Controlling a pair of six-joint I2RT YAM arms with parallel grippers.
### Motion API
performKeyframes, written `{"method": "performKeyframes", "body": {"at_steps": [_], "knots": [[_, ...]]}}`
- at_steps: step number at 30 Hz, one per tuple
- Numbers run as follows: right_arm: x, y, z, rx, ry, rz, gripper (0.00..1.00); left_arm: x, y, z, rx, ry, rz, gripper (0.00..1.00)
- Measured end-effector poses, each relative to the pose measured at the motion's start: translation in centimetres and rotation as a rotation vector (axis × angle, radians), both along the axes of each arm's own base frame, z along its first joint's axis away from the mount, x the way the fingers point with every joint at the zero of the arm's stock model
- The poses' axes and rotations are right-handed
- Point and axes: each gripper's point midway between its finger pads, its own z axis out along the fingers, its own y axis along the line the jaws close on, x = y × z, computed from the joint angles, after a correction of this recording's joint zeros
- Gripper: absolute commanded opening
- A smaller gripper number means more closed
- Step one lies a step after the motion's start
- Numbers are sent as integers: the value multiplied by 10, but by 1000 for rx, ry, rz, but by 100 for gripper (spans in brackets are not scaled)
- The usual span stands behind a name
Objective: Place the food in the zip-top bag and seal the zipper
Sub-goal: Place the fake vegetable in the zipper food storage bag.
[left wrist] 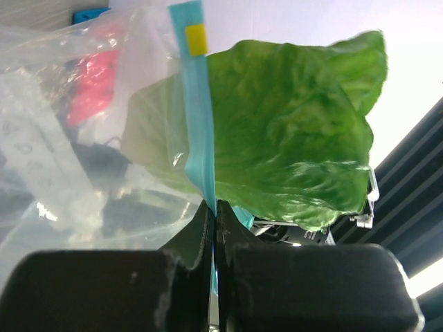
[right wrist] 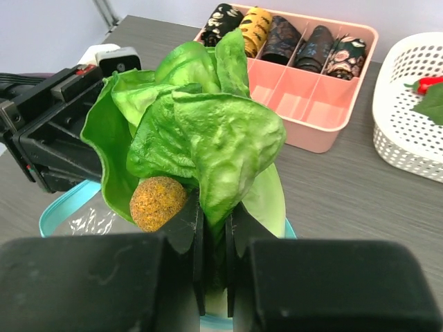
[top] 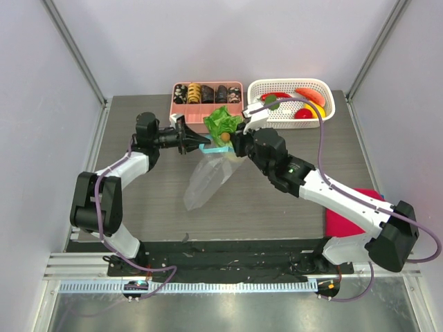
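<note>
Top external view: a grey wood-grain desk [top: 138, 207] walled by pale panels, a pink tray [top: 194, 115] and a white basket [top: 326, 94] along its far edge; mid-desk, the left fingers [left wrist: 194, 238] are clenched on the light-blue zipper [left wrist: 197, 124] of the zip-top bag [top: 205, 181], which trails nearward; the right fingers [right wrist: 183, 225] grasp the lettuce [right wrist: 201, 131] by its base at the bag's mouth; the lettuce is bright green and crinkled, a speckled orange ball [right wrist: 158, 202] touching it.
</note>
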Motion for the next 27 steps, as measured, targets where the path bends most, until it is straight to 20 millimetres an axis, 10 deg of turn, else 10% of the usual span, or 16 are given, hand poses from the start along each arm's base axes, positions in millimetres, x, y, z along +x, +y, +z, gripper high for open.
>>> {"method": "performKeyframes", "body": {"at_steps": [11,15,27], "knots": [[-27,27,-7,19,40,102,19,-3,11,23,-98,-172,36,0],[-33,29,0,26,20,150,2,-4,13,27,-131,-288,44,0],[-51,38,1,98,99,219,1,1,23,33,-162,-392,115,0]]}}
